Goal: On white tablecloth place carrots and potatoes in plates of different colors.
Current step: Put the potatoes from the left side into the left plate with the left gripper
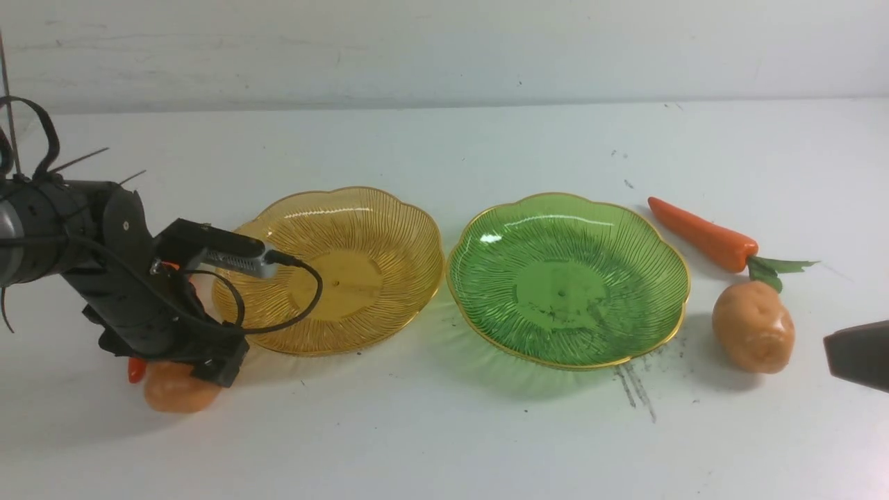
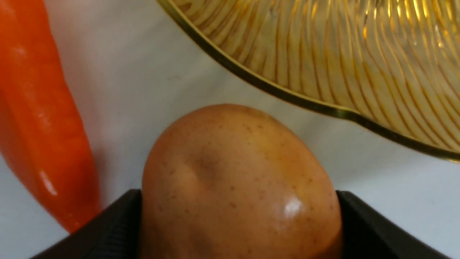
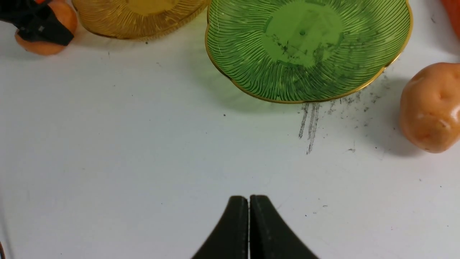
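Observation:
My left gripper (image 1: 201,368) is low over the white tablecloth (image 1: 444,430), starting to close around a tan potato (image 1: 173,392) that rests just left of the amber plate (image 1: 333,278). In the left wrist view both black fingers (image 2: 363,219) straddle the potato. An orange carrot (image 2: 39,126) lies beside it; only its tip (image 1: 136,369) shows in front. The green plate (image 1: 566,278) is empty, as is the amber one. A second carrot (image 1: 705,236) and second potato (image 1: 753,326) lie right of the green plate. My right gripper (image 3: 248,201) is shut and empty, at the right edge (image 1: 861,354).
Grey scratch streaks (image 1: 635,389) mark the cloth in front of the green plate (image 3: 305,46). A white wall (image 1: 444,48) stands behind the table. The left arm's cable (image 1: 305,292) loops over the amber plate's near rim.

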